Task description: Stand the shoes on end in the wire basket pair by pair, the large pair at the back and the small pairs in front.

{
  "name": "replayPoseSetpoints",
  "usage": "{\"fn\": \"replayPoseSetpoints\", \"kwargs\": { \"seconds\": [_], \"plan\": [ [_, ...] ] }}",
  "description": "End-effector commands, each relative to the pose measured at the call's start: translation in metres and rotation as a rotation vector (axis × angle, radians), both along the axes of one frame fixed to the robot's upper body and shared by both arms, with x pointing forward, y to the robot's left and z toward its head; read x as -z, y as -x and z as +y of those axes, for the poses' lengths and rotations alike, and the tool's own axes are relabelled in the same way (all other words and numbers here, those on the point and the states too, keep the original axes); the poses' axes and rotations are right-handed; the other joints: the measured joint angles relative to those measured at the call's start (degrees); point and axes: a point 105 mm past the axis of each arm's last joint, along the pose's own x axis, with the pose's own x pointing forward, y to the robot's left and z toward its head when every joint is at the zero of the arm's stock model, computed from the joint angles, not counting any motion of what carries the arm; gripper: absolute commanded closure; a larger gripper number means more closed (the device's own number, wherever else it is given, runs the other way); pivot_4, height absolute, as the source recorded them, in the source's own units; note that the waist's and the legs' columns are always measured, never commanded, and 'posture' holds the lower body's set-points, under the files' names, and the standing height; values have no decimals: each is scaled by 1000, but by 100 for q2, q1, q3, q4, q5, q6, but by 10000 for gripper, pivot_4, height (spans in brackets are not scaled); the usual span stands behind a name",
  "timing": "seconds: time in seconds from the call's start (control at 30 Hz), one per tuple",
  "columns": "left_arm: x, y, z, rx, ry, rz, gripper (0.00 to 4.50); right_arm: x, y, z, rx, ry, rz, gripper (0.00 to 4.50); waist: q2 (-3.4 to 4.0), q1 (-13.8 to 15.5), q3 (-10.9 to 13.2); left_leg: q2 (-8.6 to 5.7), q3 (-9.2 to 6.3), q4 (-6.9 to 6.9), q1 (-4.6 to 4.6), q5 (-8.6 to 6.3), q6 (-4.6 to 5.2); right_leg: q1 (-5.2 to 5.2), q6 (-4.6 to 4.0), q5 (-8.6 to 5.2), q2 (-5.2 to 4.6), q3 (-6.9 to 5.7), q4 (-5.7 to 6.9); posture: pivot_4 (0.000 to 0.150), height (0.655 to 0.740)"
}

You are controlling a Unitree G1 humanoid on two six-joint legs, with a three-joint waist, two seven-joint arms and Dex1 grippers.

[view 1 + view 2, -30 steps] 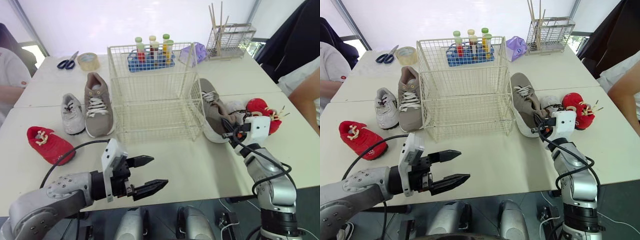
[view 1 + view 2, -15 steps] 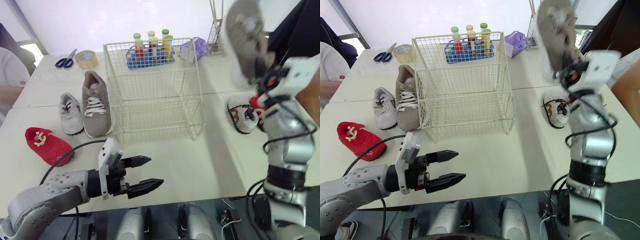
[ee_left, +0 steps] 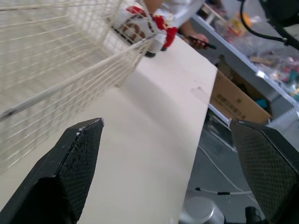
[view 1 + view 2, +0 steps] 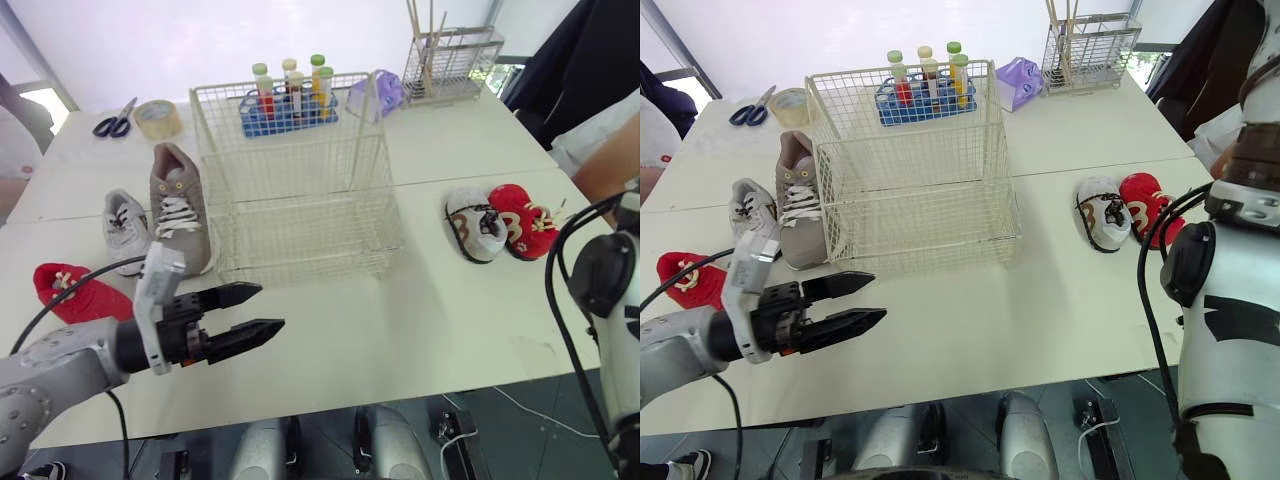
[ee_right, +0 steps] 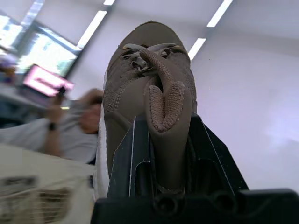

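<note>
The cream wire basket (image 4: 300, 180) stands in the middle of the table with nothing in it. One large taupe shoe (image 4: 178, 215) lies flat to its left, beside a small grey shoe (image 4: 122, 228) and a small red shoe (image 4: 70, 290). A small white shoe (image 4: 474, 224) and another red shoe (image 4: 522, 220) lie to the basket's right. The right wrist view has my right gripper (image 5: 163, 140) shut on the heel of the other large taupe shoe (image 5: 149, 88), held high in the air. My left gripper (image 4: 255, 310) hovers open over the front of the table, holding nothing.
Behind the basket are a blue rack of bottles (image 4: 290, 100), scissors (image 4: 112, 118), a tape roll (image 4: 158, 118), a purple bag (image 4: 372, 95) and a wire holder with sticks (image 4: 445, 65). A person's arm (image 4: 610, 160) is at the table's right edge. My right arm (image 4: 610, 300) stands upright at the right.
My right arm has lifted the large taupe shoe from beside the basket up above the head views. The camera has shifted. The left gripper stays open and low.
</note>
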Motion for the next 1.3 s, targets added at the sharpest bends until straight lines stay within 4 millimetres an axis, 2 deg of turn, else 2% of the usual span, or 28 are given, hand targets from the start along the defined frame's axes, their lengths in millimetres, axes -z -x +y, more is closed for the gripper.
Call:
{"fn": "replayPoseSetpoints", "kwargs": {
  "seconds": [0.03,0.17,0.33,0.43,0.5,0.53,0.57,0.67,0.73,0.8,0.87,1.0,1.1,1.3],
  "plan": [
    [-23,14,10,-42,15,-49,0,22,12,6,-133,229,57,42341,-5,17,5,-3,0,2,0,0,0,1,-1,1,-4,0,-3,1500,7400],
    [-41,36,46,-163,47,-16,0,44,15,19,-189,412,58,42341,-10,7,21,-4,5,0,-3,-1,-2,-9,-4,1,-13,1,-6,1500,7400],
    [-70,65,107,-378,-6,-28,0,51,20,39,-279,487,24,42341,-14,-35,39,4,11,-4,-8,6,-44,-29,-12,-4,-2,1,3,1500,7400],
    [-84,65,148,-514,-68,-83,0,55,26,48,-352,512,19,42341,-7,-21,49,6,19,-5,-8,-7,-23,-38,-29,-15,1,2,10,1500,7400],
    [-101,57,164,-516,-58,-137,0,60,30,55,-390,539,10,42341,-8,27,50,7,18,-6,-8,-6,-26,-45,-36,-20,4,2,18,1500,7400],
    [-109,52,164,-492,-53,-157,0,62,32,56,-401,553,4,42341,-10,37,51,7,15,-6,-8,-4,-29,-50,-38,-21,6,0,20,1500,7400],
    [-117,45,157,-428,-55,-173,0,62,33,59,-409,569,-9,42341,-17,45,49,8,14,-6,-10,-4,-31,-67,-38,-21,6,0,20,1500,7400],
    [-133,30,123,-205,-90,-178,0,65,40,62,-423,615,-43,42341,-56,64,53,7,13,-1,-15,-5,-32,-69,-38,-20,3,0,17,1500,7400],
    [-144,21,105,-84,-46,-163,0,68,45,63,-425,658,-68,42341,-66,28,50,6,18,0,-35,-3,-37,-81,-40,-17,2,3,5,1500,7400],
    [-153,14,97,-25,12,-147,0,68,49,63,-440,671,-73,42341,-72,-20,51,1,26,0,-60,13,-62,-87,-20,-4,-3,12,13,1500,7400],
    [-152,7,90,40,64,-93,0,69,53,62,-441,692,-73,42341,-73,-68,53,6,35,-1,-74,15,-65,-107,-18,-3,0,16,23,1500,7400],
    [-130,6,67,204,68,36,0,70,56,59,-421,723,-60,42341,-75,-129,57,18,44,-14,-90,19,-77,-137,-19,-5,9,12,31,1500,7400],
    [-120,6,59,259,48,64,0,68,59,57,-426,720,-52,42341,-79,-162,59,18,50,-7,-94,19,-77,-138,-18,-4,8,13,33,1500,7400],
    [-115,10,36,417,43,72,0,66,61,55,-395,745,-57,42341,-79,-98,59,18,47,4,-92,20,-77,-136,-17,-4,7,14,41,1500,7400]
  ]
}}
